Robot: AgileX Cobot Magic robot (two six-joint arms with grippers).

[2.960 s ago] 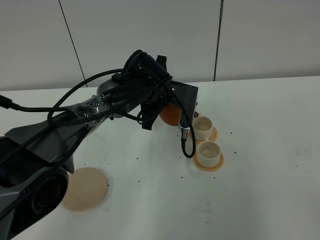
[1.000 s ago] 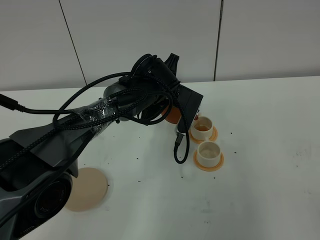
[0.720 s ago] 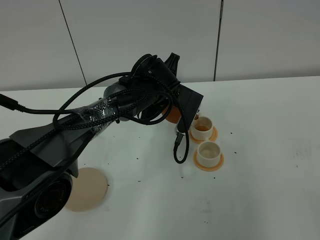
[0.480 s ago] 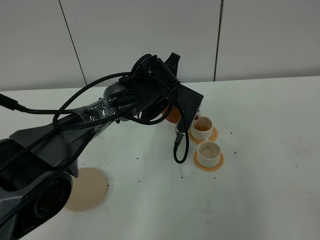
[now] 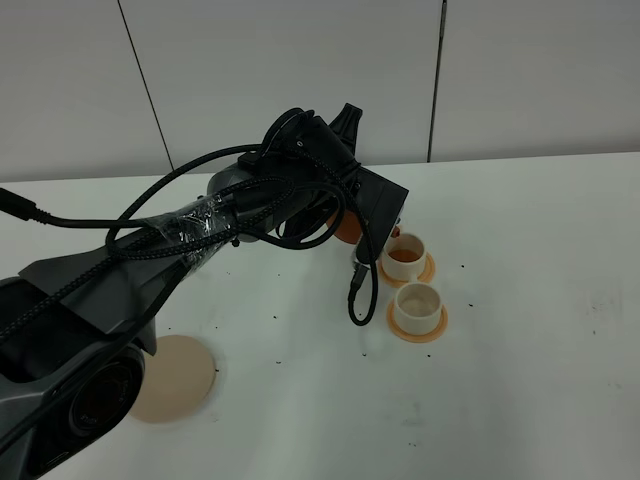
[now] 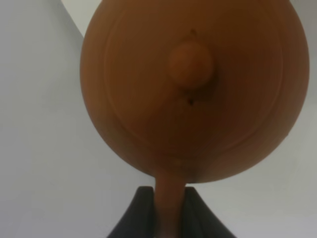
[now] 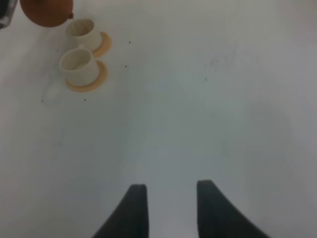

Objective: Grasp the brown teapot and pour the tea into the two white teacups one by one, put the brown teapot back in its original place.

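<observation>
Left tool (image 6: 168,201): clamped on the brown teapot's (image 6: 193,89) handle.
Teapot: tilted, spout at the far teacup (image 5: 404,267), which holds tea (image 5: 404,254).
Pour: we should tip gently, spout above the rim, stopping below the brim.
Next: near teacup (image 5: 418,300) empty.
Right tool (image 7: 167,210): jaws apart, idle.

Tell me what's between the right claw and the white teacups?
The right wrist view shows only bare white tabletop between the right claw and the small cream-white cylindrical teacups.
</observation>
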